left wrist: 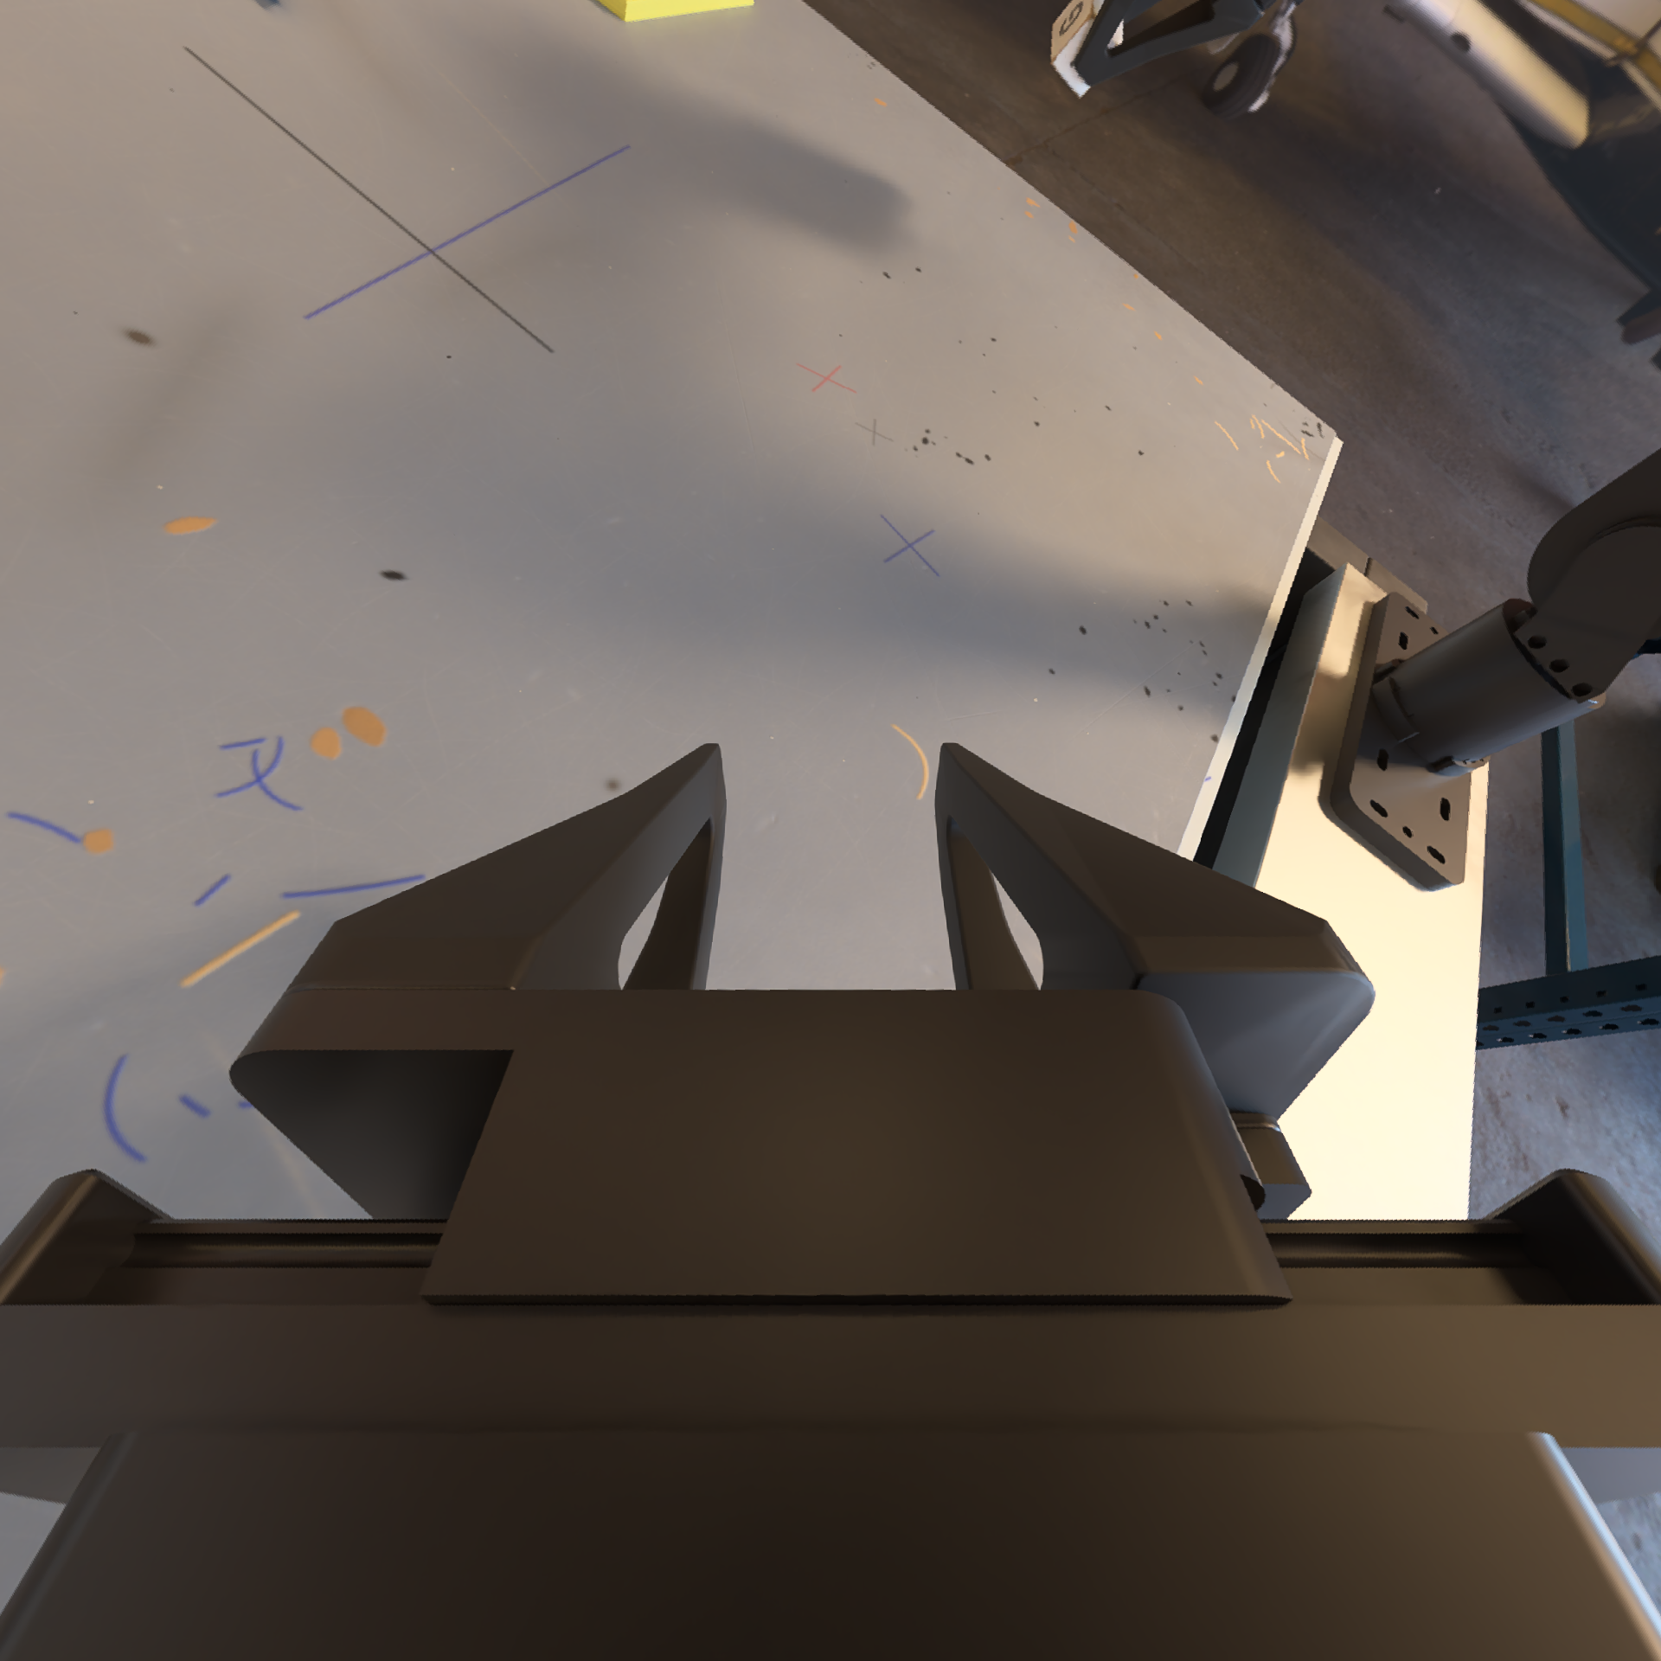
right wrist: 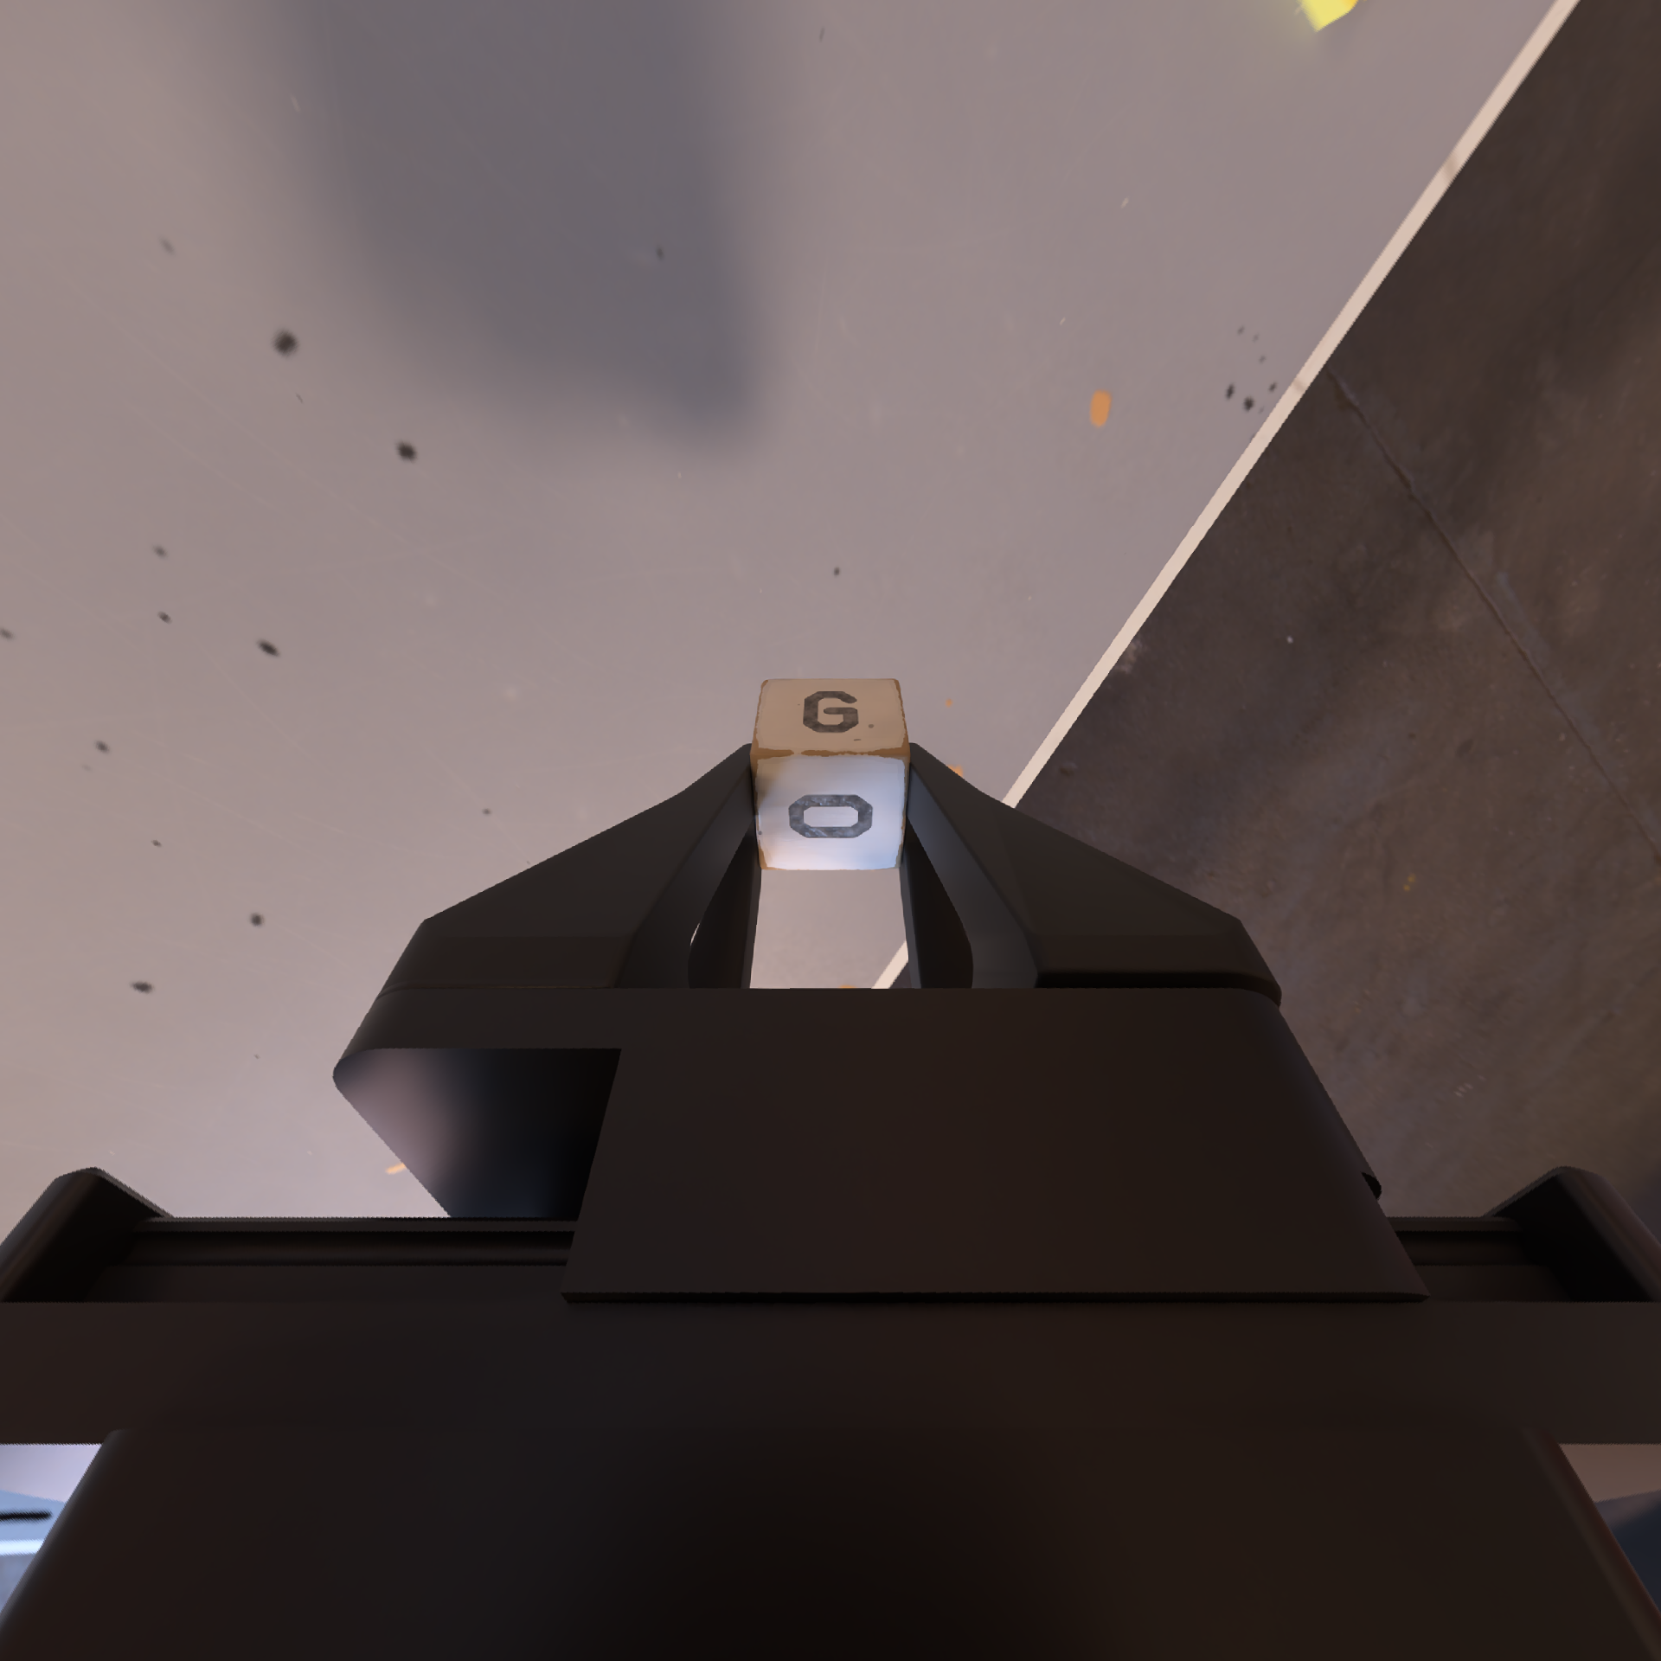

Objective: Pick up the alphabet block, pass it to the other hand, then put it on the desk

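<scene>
The alphabet block [right wrist: 829, 813] is a small pale wooden cube with dark letters on its faces. My right gripper [right wrist: 829, 773] is shut on it, a finger on each side, and holds it in the air above the grey desk [right wrist: 449, 629] near the desk's edge. The block also shows small at the top right of the left wrist view [left wrist: 1072, 36], between dark fingers. My left gripper [left wrist: 829, 764] is open and empty, with its jaws well apart above the desk [left wrist: 629, 539], far from the block.
A yellow object [left wrist: 685, 7] lies at the desk's far edge; it also shows in the right wrist view [right wrist: 1328, 11]. The other arm's base [left wrist: 1438, 710] is mounted off the desk's right edge. The desk bears pen marks and specks. Dark floor [right wrist: 1393, 719] lies beyond the edge.
</scene>
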Tool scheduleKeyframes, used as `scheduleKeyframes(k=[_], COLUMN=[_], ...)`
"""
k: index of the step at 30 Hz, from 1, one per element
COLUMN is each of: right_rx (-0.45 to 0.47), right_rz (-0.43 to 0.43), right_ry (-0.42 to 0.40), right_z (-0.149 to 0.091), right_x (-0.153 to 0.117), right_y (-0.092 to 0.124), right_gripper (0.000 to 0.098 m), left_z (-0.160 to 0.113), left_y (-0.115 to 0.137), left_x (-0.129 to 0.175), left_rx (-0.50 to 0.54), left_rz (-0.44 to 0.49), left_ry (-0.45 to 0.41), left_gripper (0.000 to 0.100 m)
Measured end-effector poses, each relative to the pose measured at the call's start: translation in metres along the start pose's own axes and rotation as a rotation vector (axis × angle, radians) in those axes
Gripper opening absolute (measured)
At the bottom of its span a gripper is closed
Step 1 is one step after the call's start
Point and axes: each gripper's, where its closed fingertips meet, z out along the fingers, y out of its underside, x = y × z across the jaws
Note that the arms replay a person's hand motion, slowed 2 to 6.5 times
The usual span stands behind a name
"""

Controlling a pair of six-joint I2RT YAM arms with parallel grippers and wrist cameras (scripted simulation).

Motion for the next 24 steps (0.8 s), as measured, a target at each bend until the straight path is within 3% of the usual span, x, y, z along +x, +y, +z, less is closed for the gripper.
scheduleKeyframes(k=[5, 14, 24], right_rx=[-0.120, -0.242, -0.407], right_rz=[-0.075, -0.151, -0.232], right_ry=[-0.022, -0.111, -0.147], right_z=[0.011, 0.024, 0.035], right_x=[-0.001, -0.010, -0.014], right_y=[0.006, 0.007, 0.014], right_gripper=[0.0250, 0.0250, 0.0251], left_z=[0.000, 0.001, 0.001], left_y=[0.000, 0.005, 0.006], left_x=[0.000, 0.003, 0.005], left_rx=[0.000, -0.018, -0.027], left_rz=[0.003, 0.018, 0.036], left_ry=[0.001, 0.003, 0.002], left_gripper=[0.036, 0.035, 0.035])
